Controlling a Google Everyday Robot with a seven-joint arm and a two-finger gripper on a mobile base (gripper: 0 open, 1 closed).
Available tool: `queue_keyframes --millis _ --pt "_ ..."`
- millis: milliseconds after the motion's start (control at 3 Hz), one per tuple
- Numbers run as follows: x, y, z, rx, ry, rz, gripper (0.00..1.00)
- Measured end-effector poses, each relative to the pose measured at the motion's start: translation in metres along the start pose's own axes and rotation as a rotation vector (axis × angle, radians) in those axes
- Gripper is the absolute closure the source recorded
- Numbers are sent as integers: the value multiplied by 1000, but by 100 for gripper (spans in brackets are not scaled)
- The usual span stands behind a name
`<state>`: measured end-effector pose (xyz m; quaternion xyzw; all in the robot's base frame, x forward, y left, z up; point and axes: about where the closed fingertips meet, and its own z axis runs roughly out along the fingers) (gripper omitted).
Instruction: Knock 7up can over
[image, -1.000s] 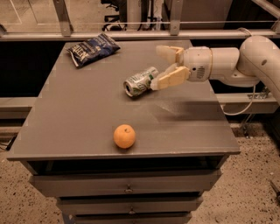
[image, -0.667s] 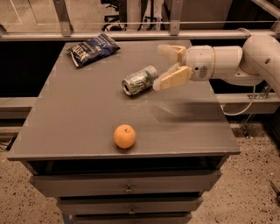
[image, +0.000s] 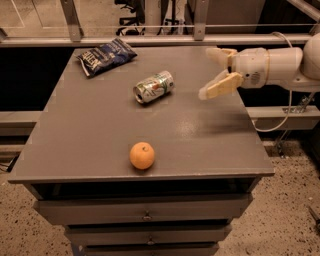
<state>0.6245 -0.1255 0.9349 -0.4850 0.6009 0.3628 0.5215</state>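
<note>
The 7up can (image: 153, 86) lies on its side on the grey table (image: 100, 130), silver top facing front left, green and red markings showing. My gripper (image: 208, 71) hangs above the table's right part, to the right of the can and clear of it. Its two pale fingers (image: 220, 86) are spread apart with nothing between them. The white arm reaches in from the right edge.
A dark blue chip bag (image: 105, 56) lies at the table's back left. An orange (image: 142, 155) sits near the front edge. Drawers run below the tabletop. A metal rail stands behind the table.
My gripper has drawn back to the right, away from the can. The can lies on its side about where it was.
</note>
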Motion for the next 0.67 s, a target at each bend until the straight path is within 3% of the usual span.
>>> queue_keyframes --millis 333,667 --pt "4 -25 -33 54 41 -40 0" --pt "-1 -31 -42 71 42 -55 0"
